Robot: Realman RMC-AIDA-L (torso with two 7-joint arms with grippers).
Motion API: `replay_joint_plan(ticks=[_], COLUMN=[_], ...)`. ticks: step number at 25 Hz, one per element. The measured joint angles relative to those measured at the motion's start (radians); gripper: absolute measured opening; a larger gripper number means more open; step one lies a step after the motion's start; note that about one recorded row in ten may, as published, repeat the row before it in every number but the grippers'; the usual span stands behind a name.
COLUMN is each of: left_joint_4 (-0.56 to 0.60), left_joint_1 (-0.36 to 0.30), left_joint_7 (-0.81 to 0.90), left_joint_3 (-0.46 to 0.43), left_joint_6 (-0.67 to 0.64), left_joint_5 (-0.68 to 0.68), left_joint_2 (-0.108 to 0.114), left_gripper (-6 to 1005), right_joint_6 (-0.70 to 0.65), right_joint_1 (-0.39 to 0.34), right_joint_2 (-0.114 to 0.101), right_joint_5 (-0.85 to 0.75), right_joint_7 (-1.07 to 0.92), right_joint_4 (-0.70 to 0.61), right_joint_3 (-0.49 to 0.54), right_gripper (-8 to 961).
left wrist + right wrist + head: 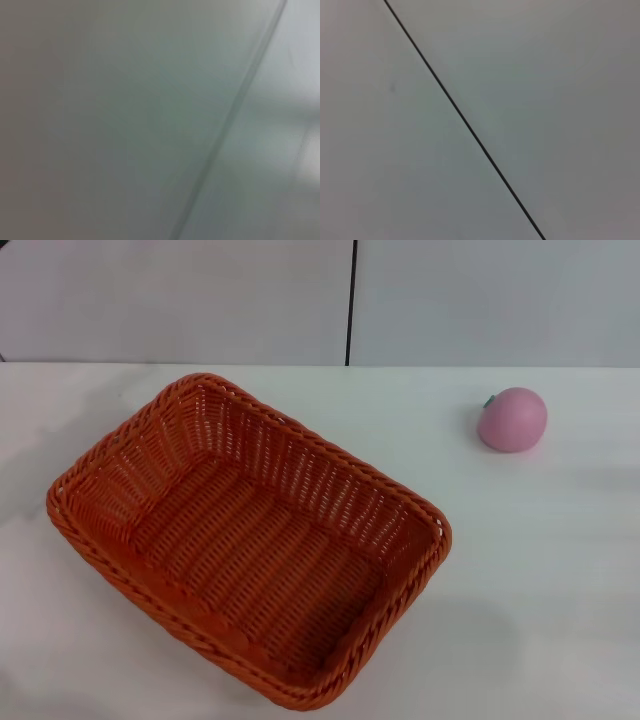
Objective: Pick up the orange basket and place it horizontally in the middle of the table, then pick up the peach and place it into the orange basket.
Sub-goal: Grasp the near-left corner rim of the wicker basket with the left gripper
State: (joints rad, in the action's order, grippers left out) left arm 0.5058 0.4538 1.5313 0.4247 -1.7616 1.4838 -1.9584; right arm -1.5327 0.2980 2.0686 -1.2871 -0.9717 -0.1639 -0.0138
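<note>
The orange basket [245,535] lies on the white table [540,580], left of centre and near the front edge. It is turned diagonally, with its long side running from far left to near right, and it is empty. The peach [512,419] rests on the table at the far right, well apart from the basket, its dark stem pointing left. Neither gripper shows in the head view. Both wrist views show only a plain grey-white panel crossed by a dark seam, with no fingers and no task object.
A pale wall [180,300] with a dark vertical seam [351,300] stands behind the table's far edge. Bare tabletop lies between the basket and the peach and along the right front.
</note>
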Motion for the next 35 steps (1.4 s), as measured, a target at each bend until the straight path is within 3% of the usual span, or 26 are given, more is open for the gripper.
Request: replay_joint_plan(ticks=[1,3,7,8,15,24,27,28,32,35], left_joint_4=[0.051,0.107,0.288,0.357,0.48,0.487,0.486,0.475,0.475,0.472], left_joint_1=[0.005,0.008,0.025,0.041,0.097,0.196,0.202,0.216,0.217,0.215], left_joint_7=[0.051,0.09,0.214,0.268,0.363,0.374,0.375,0.37,0.371,0.377], left_joint_3=[0.065,0.12,0.196,0.193,0.199,0.202,0.203,0.216,0.223,0.284], left_joint_6=[0.002,0.006,0.045,0.061,0.098,0.183,0.193,0.228,0.233,0.289], left_joint_5=[0.003,0.017,0.166,0.259,0.492,0.774,0.793,0.84,0.842,0.869], left_joint_2=[0.018,0.031,0.041,0.037,0.014,-0.03,-0.034,-0.047,-0.048,-0.066], left_gripper=[677,677,678,678,678,678,678,678,678,678], right_joint_6=[0.006,0.037,0.063,0.066,0.07,0.081,0.09,0.092,0.102,0.116], right_joint_1=[0.001,0.003,0.003,0.002,0.0,0.012,0.012,0.012,0.012,0.012], right_joint_2=[0.0,0.001,0.002,0.002,0.002,0.002,0.002,0.002,0.002,0.002], right_joint_5=[0.0,0.003,0.008,0.008,0.01,0.011,0.011,0.011,0.011,0.011], right_joint_7=[-0.003,-0.009,-0.01,-0.01,-0.01,-0.01,-0.01,-0.01,-0.008,-0.006], right_joint_4=[0.001,0.009,0.012,0.012,0.012,0.012,0.012,0.012,0.012,0.012], right_joint_3=[0.0,0.005,0.01,0.01,0.013,0.014,0.014,0.014,0.014,0.014], right_gripper=[698,698,697,697,697,697,697,697,697,697])
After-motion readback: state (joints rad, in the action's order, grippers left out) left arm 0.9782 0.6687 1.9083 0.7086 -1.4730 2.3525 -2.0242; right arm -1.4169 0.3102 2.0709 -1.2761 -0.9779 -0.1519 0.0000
